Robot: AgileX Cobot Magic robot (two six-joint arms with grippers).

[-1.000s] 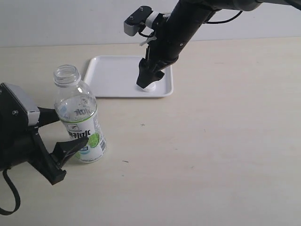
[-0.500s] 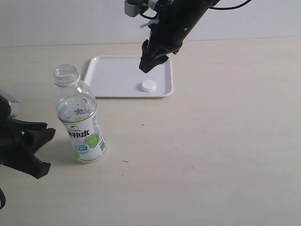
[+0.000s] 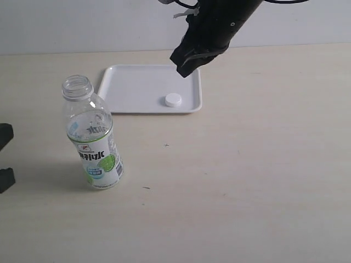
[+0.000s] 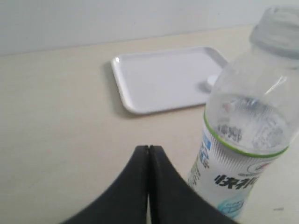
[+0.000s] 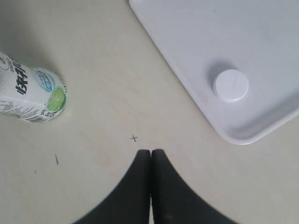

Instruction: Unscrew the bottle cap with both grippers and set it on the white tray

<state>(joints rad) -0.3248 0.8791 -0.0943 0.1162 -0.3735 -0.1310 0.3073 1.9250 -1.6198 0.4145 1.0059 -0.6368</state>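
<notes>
L black gripper [image 4: 148, 150]: shut, empty, 9 o'clock of upright clear plastic labelled bottle [image 3: 93, 137], uncapped. Small round white ribbed cap [image 3: 173, 99] lies in shallow white rectangular tray [image 3: 131, 87], 4 o'clock corner. Prob. light, stiff: pinch ribbed sides. R gripper [image 3: 184, 68]: shut, empty, cap's 12.

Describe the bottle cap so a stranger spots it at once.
Find the white tray on the table, near the wall. Inside it, close to one corner, lies the bottle cap. It is a small flat white disc, unlike the tall clear bottle standing outside the tray.
</notes>
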